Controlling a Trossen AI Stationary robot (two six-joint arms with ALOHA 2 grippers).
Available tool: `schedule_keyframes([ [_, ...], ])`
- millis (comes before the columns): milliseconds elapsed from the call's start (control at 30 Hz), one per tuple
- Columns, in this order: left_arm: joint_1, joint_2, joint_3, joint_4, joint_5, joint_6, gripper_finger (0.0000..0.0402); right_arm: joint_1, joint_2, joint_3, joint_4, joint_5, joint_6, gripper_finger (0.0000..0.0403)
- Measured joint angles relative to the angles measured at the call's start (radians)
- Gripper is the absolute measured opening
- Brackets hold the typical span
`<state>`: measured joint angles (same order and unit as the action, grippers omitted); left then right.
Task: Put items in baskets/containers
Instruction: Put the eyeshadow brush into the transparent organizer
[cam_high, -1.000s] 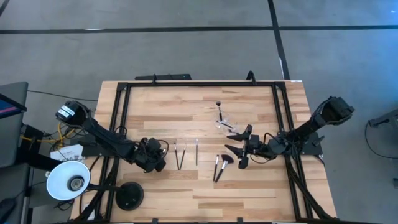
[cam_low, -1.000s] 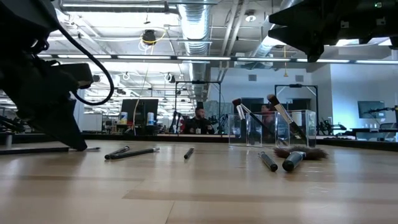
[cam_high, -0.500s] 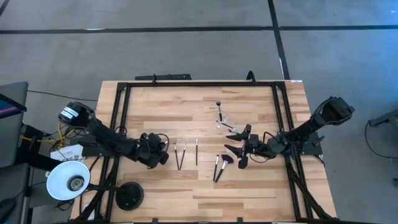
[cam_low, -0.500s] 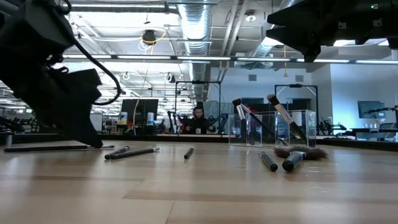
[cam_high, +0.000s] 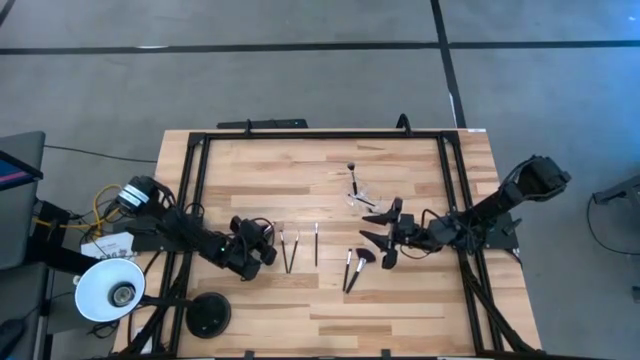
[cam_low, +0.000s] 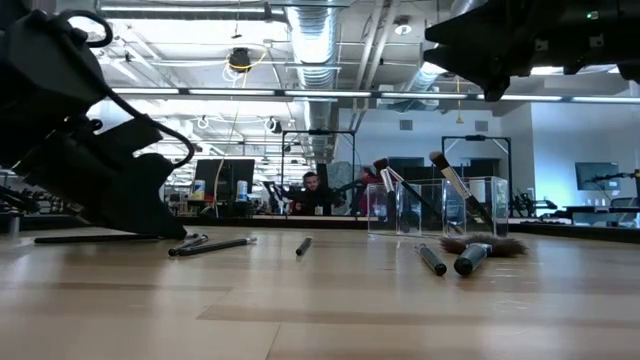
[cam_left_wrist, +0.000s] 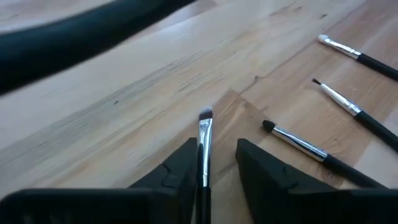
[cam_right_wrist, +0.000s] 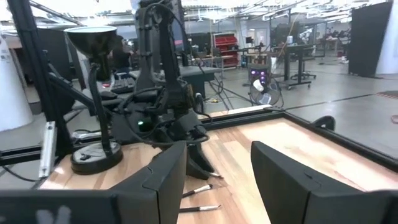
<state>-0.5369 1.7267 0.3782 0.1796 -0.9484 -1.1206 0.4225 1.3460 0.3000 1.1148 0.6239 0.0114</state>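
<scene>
Silver-ferruled slim brush (cam_left_wrist: 203, 149) lies between the left pincer's (cam_left_wrist: 214, 168) fingers.

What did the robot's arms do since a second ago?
The left gripper slid across the table toward the loose brushes and now has a thin brush between its fingers; whether it grips it is unclear. The right gripper, open and empty, barely shifted. The clear cup with its brushes and the brushes by it stayed put.

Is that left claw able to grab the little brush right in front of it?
Probably yes. The left claw sits low on the table with its fingers apart, and a slim brush already lies between them against one finger. Nothing blocks it; the three other brushes lie off to one side.
</scene>
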Motion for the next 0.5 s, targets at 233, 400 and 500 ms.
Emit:
schedule_keyframes([
  [233,-0.002,0.0,-0.036,0.012,-0.008,-0.107,0.0016,-0.044,0.0,0.0,0.018,-0.082,-0.018,0.017],
  [400,0.004,-0.05,-0.037,0.076,-0.003,-0.053,0.0013,-0.082,0.006,0.051,-0.024,-0.199,0.044,0.017],
  [500,0.019,-0.11,0.001,0.232,0.069,0.171,0.0012,-0.103,0.074,0.119,-0.097,-0.206,0.059,0.017],
])
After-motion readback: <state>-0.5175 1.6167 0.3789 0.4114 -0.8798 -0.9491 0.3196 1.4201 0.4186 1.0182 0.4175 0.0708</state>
